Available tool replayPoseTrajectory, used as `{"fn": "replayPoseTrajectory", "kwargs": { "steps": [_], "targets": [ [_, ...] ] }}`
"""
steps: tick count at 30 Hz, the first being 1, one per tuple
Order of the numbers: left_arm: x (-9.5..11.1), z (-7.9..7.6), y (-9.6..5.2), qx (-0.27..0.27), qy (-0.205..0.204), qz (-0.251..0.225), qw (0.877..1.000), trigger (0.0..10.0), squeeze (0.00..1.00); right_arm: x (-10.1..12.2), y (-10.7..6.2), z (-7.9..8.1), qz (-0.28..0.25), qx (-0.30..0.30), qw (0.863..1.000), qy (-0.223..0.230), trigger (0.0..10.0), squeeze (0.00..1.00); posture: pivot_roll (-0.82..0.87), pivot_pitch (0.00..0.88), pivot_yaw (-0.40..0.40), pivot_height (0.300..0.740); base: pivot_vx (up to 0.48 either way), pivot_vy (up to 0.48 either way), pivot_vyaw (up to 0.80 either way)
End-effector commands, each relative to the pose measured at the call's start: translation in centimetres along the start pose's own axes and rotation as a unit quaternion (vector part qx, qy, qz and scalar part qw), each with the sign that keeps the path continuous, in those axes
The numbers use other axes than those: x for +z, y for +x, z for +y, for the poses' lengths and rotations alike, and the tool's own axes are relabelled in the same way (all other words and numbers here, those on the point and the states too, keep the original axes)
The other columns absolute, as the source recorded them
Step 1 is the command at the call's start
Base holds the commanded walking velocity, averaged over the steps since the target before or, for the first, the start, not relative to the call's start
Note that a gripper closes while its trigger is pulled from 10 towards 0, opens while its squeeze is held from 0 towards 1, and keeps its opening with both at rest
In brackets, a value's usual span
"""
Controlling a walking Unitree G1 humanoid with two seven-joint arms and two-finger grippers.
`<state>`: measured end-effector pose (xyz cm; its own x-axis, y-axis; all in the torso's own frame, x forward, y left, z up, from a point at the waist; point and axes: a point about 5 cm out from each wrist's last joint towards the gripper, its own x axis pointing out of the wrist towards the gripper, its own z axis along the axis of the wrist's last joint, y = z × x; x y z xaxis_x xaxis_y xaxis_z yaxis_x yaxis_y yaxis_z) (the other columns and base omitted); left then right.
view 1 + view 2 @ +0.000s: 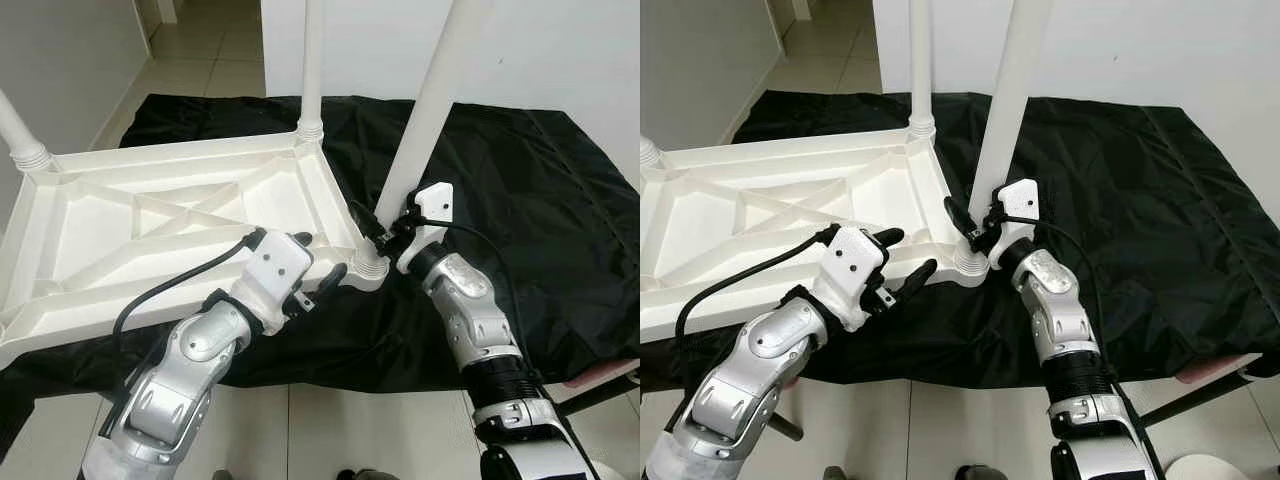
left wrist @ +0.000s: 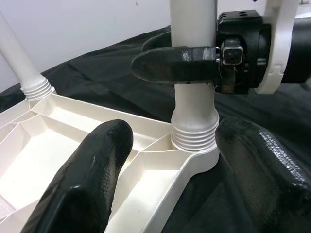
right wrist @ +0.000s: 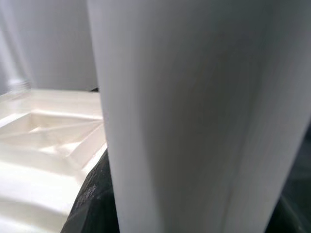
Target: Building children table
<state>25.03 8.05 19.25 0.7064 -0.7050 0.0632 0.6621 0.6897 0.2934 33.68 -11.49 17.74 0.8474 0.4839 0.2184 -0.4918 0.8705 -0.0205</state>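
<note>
Upturned white plastic tabletop [image 1: 150, 215], ribbed underside facing up, lying on a black cloth [image 1: 530, 180] spread over a table. Three white legs in view, each rising from a threaded corner socket: one at the far corner [image 1: 313, 60], one at the robot's left [image 1: 18, 130], one at the near corner [image 1: 435, 90], leaning slightly to the right. Right gripper [image 1: 385, 228] clamped around that near-corner leg just above its ribbed collar [image 2: 194, 136], black fingers [image 2: 170, 63] wrapped tight against the white tube. Left gripper [image 1: 902, 262] spread wide and holding nothing, one finger [image 2: 87, 179] over the ribbed underside, the other [image 2: 262, 170] over the cloth, straddling the corner socket from the near side.
</note>
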Motion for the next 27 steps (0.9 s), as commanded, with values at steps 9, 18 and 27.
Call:
{"fn": "replayPoseTrajectory", "kwargs": {
  "steps": [9,18,27],
  "targets": [
    [0.0,-0.2,-0.2,0.004,-0.001,0.004,1.000,10.0,0.00,-2.8,-0.4,1.5,0.055,-0.114,0.990,0.059,10.0,0.00,0.00,0.114,-0.006,0.740,0.000,0.000,0.00],
    [0.0,-0.2,-0.1,0.005,-0.003,0.002,1.000,10.0,0.00,-2.9,0.3,2.1,0.088,-0.291,0.951,0.051,10.0,0.00,0.00,0.113,-0.012,0.740,0.000,0.000,0.00],
    [0.0,-0.2,0.1,0.008,-0.004,0.001,1.000,10.0,0.00,-2.6,0.6,2.5,0.091,-0.320,0.941,0.055,10.0,0.00,0.00,0.112,-0.020,0.740,0.000,0.000,0.00]
  ]
}}
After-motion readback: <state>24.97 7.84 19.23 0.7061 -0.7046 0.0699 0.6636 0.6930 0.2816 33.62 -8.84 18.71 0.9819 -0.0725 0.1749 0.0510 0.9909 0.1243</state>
